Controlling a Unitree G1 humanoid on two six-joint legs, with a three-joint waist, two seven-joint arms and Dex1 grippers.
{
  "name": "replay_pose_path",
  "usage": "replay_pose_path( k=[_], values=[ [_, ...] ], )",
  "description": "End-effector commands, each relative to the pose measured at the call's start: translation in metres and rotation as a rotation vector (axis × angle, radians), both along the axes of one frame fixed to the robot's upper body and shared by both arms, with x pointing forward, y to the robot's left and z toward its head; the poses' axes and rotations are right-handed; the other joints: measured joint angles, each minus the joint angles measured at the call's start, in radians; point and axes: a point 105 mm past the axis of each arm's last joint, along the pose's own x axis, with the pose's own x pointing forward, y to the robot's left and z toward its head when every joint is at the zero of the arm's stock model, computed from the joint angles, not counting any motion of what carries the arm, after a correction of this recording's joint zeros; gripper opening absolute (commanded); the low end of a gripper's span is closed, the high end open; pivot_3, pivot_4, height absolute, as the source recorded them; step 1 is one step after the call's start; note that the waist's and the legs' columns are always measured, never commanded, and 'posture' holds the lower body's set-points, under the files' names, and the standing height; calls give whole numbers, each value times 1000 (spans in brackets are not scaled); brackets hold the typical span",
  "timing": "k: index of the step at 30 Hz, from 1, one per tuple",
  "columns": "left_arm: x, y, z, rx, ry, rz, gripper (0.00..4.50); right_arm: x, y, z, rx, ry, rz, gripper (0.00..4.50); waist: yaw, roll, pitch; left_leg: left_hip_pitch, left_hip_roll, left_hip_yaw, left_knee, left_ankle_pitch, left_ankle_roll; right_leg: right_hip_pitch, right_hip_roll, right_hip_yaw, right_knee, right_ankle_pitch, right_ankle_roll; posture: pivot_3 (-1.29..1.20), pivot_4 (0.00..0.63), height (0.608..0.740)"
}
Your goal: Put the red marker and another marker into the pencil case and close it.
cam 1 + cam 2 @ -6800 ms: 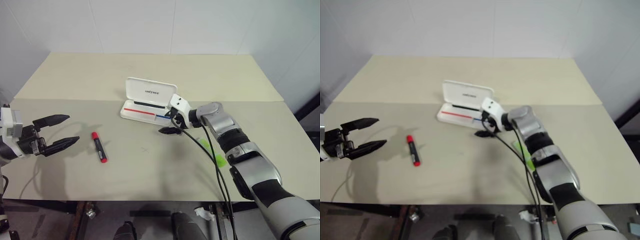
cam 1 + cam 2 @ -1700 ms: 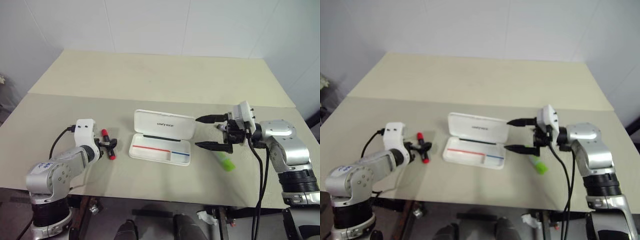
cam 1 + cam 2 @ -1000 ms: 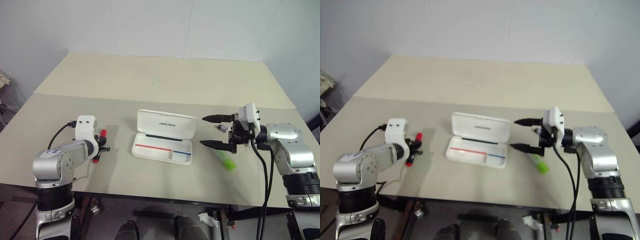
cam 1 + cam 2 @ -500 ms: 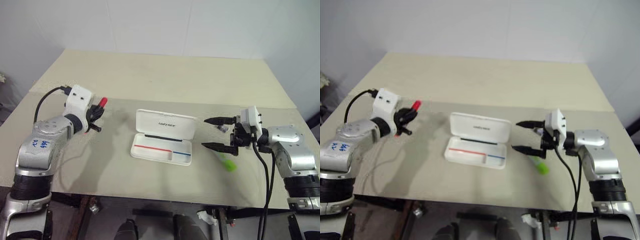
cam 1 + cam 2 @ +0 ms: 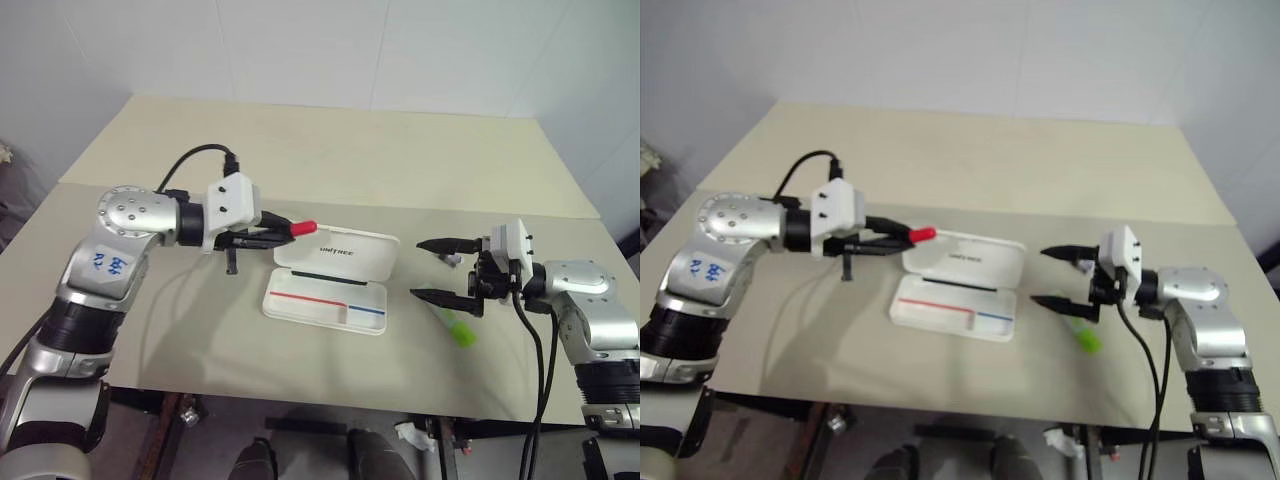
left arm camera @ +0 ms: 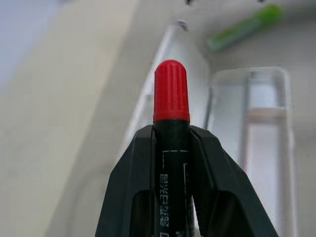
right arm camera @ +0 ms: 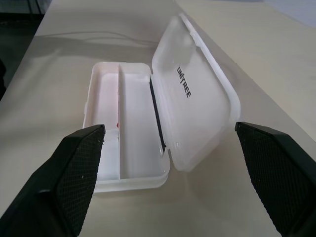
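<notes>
Left claw [image 5: 268, 236] gripping red marker [image 5: 296, 228], right claw [image 5: 437, 270] wide, wrist view reveals barrel print

The pencil case [image 5: 330, 282] lies open near the table's [image 5: 300, 150] middle, its raised lid walling off the tray from the back. The left gripper [image 5: 262, 236], holding the red marker [image 5: 296, 229], hangs above the lid's left end. The spread right gripper [image 5: 440, 270] flanks the right side above the green marker [image 5: 452, 324]. The table's back half offers free passage.
</notes>
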Motion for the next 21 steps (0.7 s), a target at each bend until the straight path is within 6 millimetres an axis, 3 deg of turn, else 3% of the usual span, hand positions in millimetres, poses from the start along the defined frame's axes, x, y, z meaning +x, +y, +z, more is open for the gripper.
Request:
replay_pose_path(
  k=[1,6,9,14,21],
  values=[
    [1,-17,-9,82,24,-94,611,-4,-5,13,3,-71,-31,4500,1,0,0,0,0,0,1,0,0,0,0,0,0,0,0,0,150,740],
    [7,-48,-29,98,146,-173,611,-14,-13,10,8,-74,-77,4500,14,0,0,0,0,0,1,0,0,0,0,0,1,0,0,0,150,740],
    [16,-58,-40,133,150,-158,611,-18,-16,9,11,-76,-102,4500,14,0,0,0,0,0,1,0,0,0,0,1,1,0,1,0,150,740],
    [26,-78,-44,130,141,-151,611,-25,-20,6,19,-73,-144,4500,17,0,0,0,0,-1,2,0,1,0,0,1,2,0,1,0,150,740],
    [26,-89,-51,135,167,-159,611,-29,-23,5,20,-74,-179,4500,15,0,0,0,-1,-1,2,0,1,0,0,1,3,0,1,0,150,740]
  ],
)
